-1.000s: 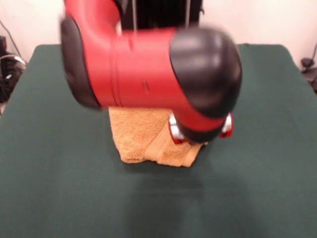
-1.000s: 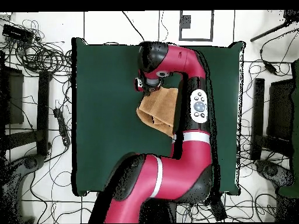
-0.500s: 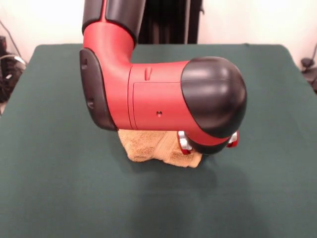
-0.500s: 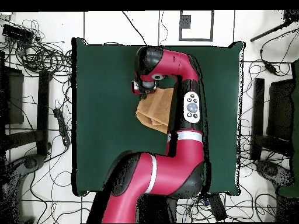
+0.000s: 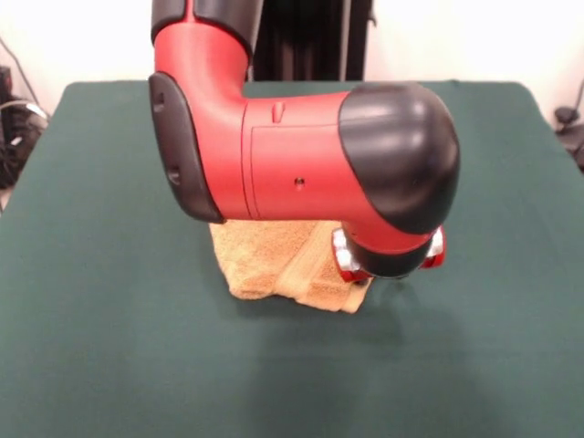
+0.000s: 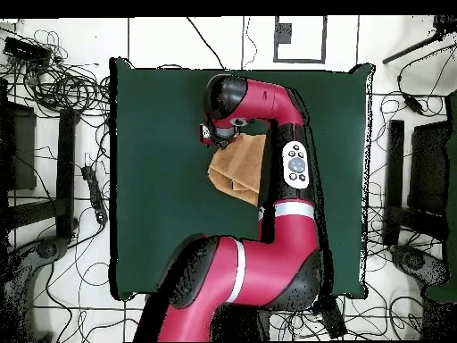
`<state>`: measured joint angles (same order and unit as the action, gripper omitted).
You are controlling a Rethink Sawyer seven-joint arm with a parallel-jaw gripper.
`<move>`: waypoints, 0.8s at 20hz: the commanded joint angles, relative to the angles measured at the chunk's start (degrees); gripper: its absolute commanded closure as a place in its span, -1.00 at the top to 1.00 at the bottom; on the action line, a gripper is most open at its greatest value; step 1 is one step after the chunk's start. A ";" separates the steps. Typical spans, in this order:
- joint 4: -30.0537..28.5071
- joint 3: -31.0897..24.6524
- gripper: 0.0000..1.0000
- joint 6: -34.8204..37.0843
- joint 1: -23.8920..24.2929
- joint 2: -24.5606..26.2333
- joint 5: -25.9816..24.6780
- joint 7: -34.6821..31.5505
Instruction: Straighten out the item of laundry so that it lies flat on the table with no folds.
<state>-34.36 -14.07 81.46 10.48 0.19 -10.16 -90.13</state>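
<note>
Fingers cannot be made out: the gripper [image 5: 391, 265] sits low under the arm's [image 5: 301, 155] big black-capped wrist, and whether it is open, closed or holding anything cannot be told. Its red and silver end is at the towel's [image 5: 274, 260] corner in the front view. The towel lies near the middle of the green desk [image 5: 109, 347], bunched, with a fold running across it and a thick doubled edge. From overhead the arm covers one side of it.
</note>
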 commanded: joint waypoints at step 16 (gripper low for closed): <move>-11.65 -0.15 1.00 -14.34 -0.75 0.87 -2.03 -2.81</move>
<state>-37.09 -13.94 77.11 10.38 -1.39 -9.82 -90.13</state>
